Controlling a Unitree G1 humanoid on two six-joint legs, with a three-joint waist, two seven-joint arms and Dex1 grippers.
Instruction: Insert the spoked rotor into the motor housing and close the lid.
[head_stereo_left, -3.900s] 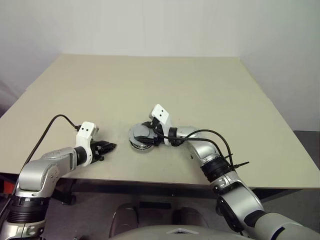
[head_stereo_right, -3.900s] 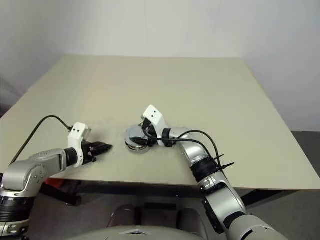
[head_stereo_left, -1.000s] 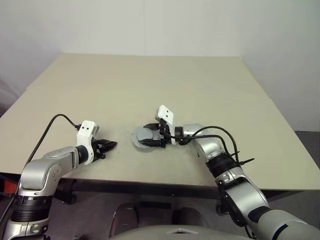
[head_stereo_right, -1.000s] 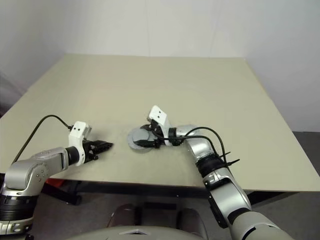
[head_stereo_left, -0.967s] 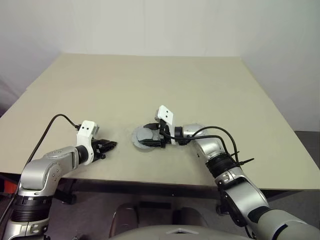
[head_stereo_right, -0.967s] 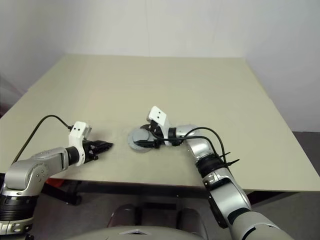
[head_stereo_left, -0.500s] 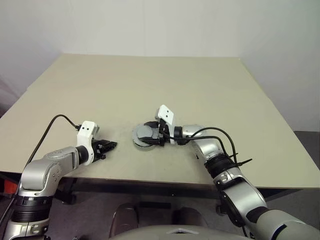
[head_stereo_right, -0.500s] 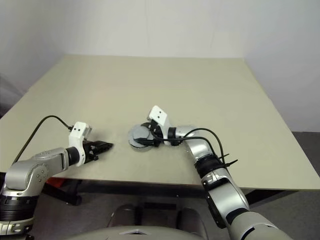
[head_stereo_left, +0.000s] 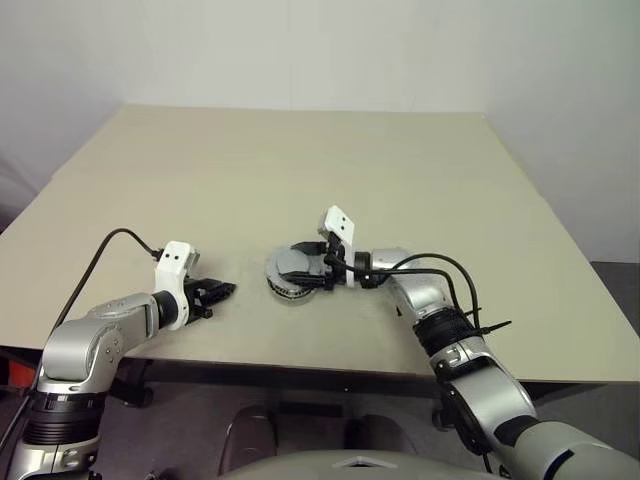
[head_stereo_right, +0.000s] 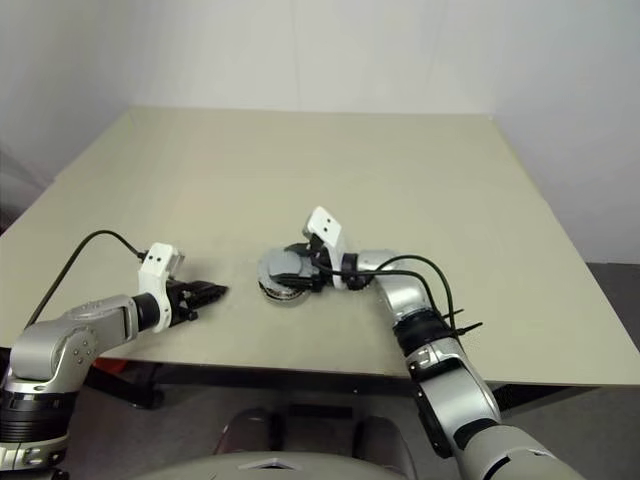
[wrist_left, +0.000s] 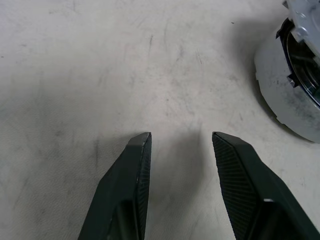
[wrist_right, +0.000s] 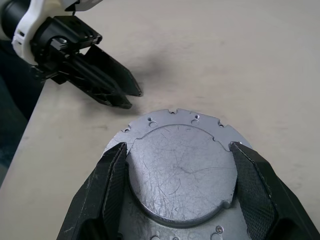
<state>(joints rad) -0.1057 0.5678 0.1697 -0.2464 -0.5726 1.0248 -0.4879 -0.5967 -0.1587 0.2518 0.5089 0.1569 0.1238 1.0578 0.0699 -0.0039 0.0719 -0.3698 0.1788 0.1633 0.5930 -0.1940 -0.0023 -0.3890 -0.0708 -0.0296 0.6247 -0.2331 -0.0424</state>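
Lid (wrist_right: 182, 167) sat gripped edgewise in the right gripper (wrist_right: 182, 172), over the housing (head_stereo_left: 291, 287) — judged the closing step. Advice: level it and centre before lowering. Left gripper (wrist_left: 181, 142) stood released, empty.

The left arm's black two-fingered gripper (head_stereo_left: 222, 291) is sitting low at the lower left of the head view, its jaws parted with nothing between them, pointing toward the frame's centre. The right arm's black two-fingered gripper (wrist_right: 180, 165) is reaching in from the lower right, jaws spread wide and clasping the flat grey metal disc (wrist_right: 181, 173) by its edges
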